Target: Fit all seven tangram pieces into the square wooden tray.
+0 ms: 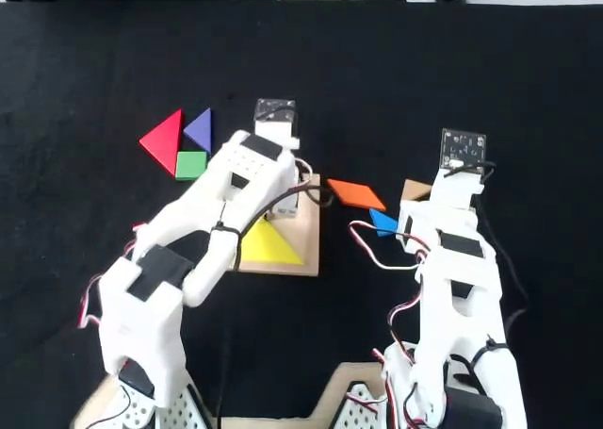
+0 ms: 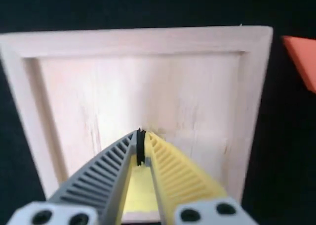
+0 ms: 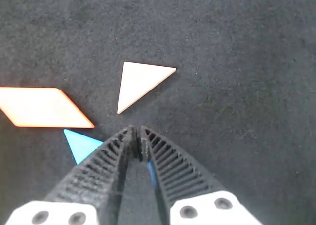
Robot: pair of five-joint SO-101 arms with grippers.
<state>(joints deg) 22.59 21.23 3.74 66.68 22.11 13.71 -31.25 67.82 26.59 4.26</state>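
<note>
Over the wooden tray point(image 2: 148, 39), the left gripper point(image 2: 140, 136), jaws closed and empty, should leave the yellow triangle point(image 1: 268, 243) in place and go to the next piece.

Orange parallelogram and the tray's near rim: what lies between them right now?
Nothing but bare black cloth. The left wrist view shows a dark gap separating the tray rim from the orange parallelogram.

**Nothing legible in any view**

Scanning every view now, and no word, number, label or sign can be read. The wooden tray point(image 2: 148, 39) shows bare grain. The orange piece point(image 1: 357, 194) and the yellow piece point(image 1: 268, 243) are plain colour. The small dark board point(image 1: 464, 147) carries pale specks too small to make out.
</note>
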